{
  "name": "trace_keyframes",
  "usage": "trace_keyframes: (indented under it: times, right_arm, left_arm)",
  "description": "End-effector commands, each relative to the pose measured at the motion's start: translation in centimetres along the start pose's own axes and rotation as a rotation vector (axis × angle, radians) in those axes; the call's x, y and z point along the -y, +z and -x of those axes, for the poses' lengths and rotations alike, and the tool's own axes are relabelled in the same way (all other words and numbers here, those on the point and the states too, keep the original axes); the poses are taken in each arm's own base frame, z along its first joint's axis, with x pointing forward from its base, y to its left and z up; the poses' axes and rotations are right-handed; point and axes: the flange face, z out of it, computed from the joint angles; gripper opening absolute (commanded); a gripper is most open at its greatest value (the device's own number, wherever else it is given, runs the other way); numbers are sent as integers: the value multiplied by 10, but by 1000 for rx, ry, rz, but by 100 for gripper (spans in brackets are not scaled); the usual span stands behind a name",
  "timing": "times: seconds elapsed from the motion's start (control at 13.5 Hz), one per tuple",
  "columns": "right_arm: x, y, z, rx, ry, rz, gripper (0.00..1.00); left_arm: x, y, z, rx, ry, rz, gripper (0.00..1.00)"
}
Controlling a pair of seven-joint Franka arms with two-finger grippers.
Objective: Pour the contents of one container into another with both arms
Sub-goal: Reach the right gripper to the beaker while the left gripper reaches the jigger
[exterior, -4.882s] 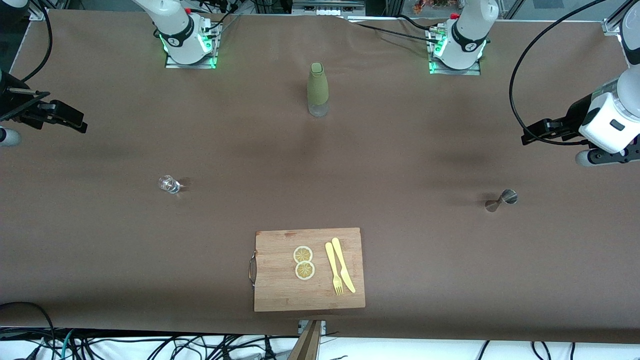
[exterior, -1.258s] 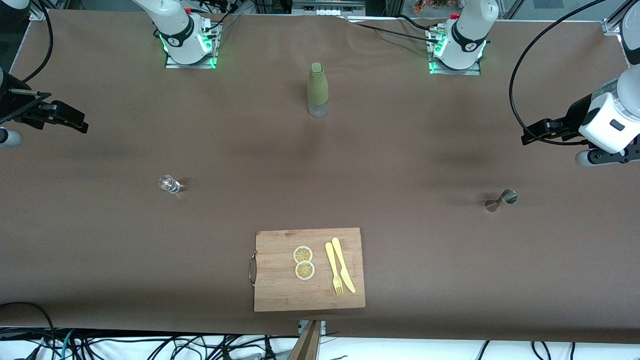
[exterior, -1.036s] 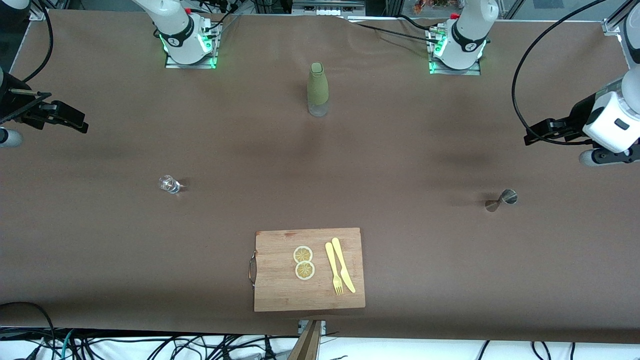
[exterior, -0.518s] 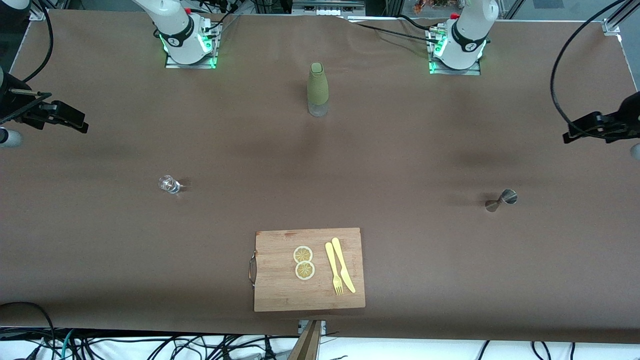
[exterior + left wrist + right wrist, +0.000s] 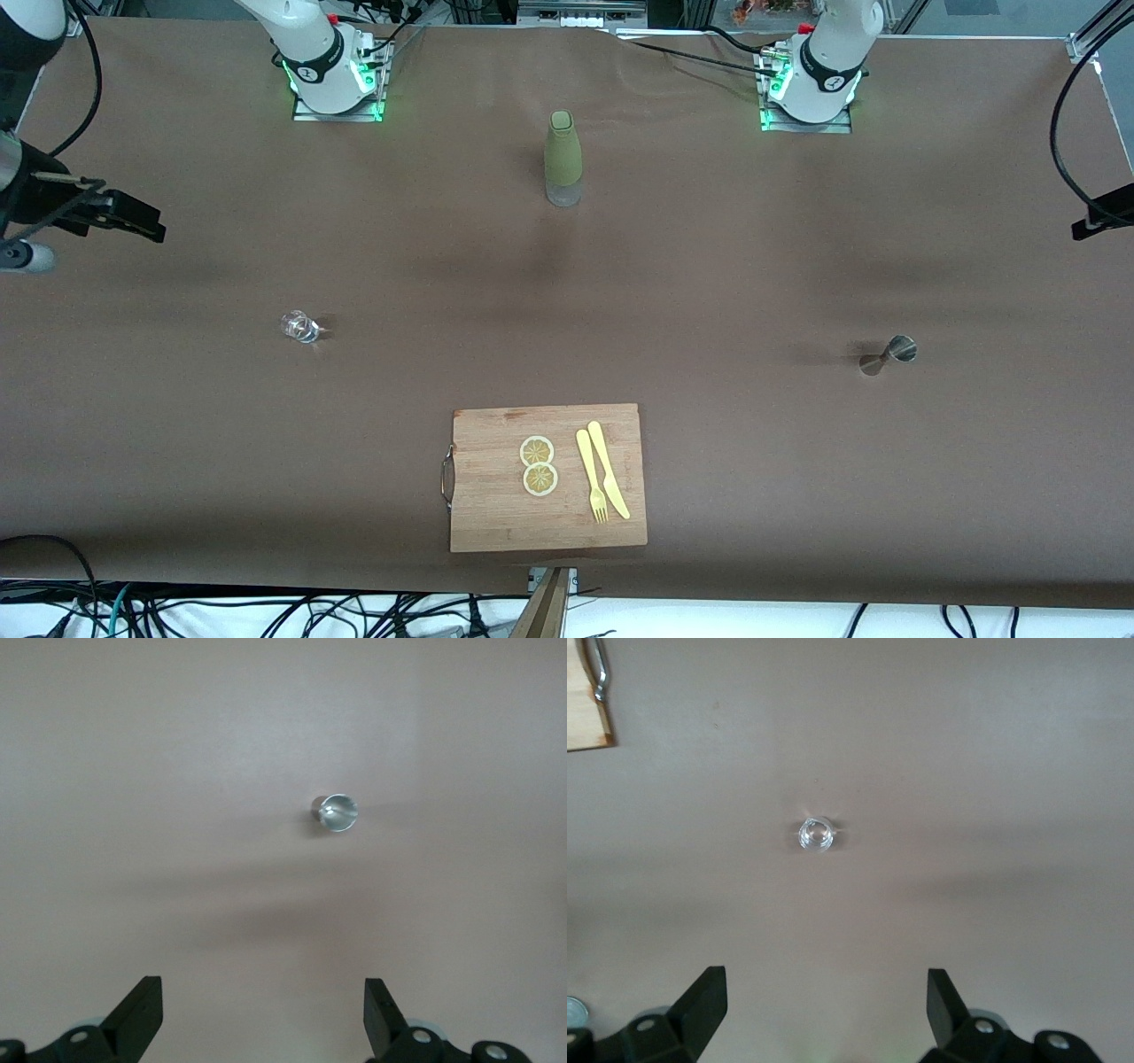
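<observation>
Now both my grippers are high over the table (image 5: 709, 283), wide open, and they hold nothing. I begin at the right arm's end. My right gripper (image 5: 824, 1001) hangs over that edge of the table, and its two fingers stand far apart. The glass (image 5: 815, 834) is below it and ahead of the fingertips, well apart from them, and it stands upright with its mouth up. A corner of the board (image 5: 586, 704) shows at the border of the right wrist view.

In the middle, near the bases, stands the bottle (image 5: 563, 158), far from both grippers. I think it plays no part in this step.

My left gripper (image 5: 266, 1010) is over the left arm's end of the table, also fully open and empty. The jigger (image 5: 335, 811) is below it and ahead, a little off the line between the fingers, and I see into its open cup.

The step, as I judge it, is the approach to the two containers. To do it well I should centre each vessel between the fingers before I go down. The glass is small and clear, so I would close slowly on its wall. The jigger has a narrow waist and may tip, so I would take it there and keep it level.
</observation>
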Motion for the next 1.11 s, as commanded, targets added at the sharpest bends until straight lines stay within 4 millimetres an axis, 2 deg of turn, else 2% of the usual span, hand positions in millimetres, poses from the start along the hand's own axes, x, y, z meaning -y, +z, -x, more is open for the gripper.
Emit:
trace_keyframes:
  times: [0.0, 0.15, 0.3, 0.52, 0.81, 0.96, 1.04]
  right_arm:
    - [-3, 30, -15, 51, -28, 2, 100]
    - [-3, 46, -22, 82, -177, 1, 100]
    - [-8, 70, -35, 112, -394, -11, 100]
    - [-37, 103, -49, 136, -579, -111, 100]
    - [-81, 150, -68, 63, -809, -293, 100]
    - [-99, 170, -72, 2, -907, -405, 100]
    - [-108, 183, -74, -32, -946, -460, 100]
  left_arm:
    - [30, -9, 0, -21, 61, 10, 100]
    - [48, -1, 3, -10, 126, 17, 100]
    - [53, 8, 1, 7, 207, 19, 100]
    - [66, 33, -5, 15, 387, 70, 100]
    - [83, 65, -10, -50, 551, 194, 100]
    - [92, 90, -14, -100, 631, 237, 99]
    - [103, 106, -12, -142, 653, 274, 99]
